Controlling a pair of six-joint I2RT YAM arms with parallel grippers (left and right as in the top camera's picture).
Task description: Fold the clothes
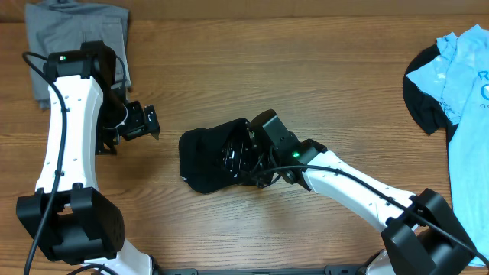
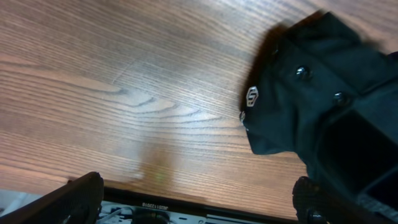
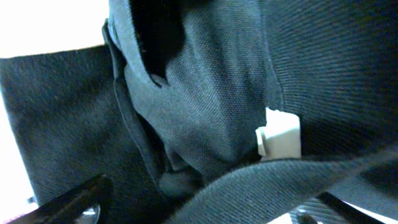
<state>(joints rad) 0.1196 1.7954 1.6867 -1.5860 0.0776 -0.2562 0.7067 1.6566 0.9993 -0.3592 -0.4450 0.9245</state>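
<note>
Table (image 1: pixel 306 69) shows you four garments; light blue T-shirt (image 1: pixel 466 99) at its right edge; grey trousers (image 1: pixel 76 38) in the far left corner; black shirt (image 1: pixel 202 164) bunched mid-table; your right gripper (image 1: pixel 241 156) is buried in it, fingers spread with cloth between; your left gripper (image 1: pixel 139 122) hangs just beside the shirt, fingers wide apart, empty.

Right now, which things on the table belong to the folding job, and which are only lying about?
Belong to the job:
black shirt, bundled at the centre
grey trousers, far left corner
light blue T-shirt, right edge
black garment under it

Only lying about:
no loose items seen, just the wooden table itself
</note>
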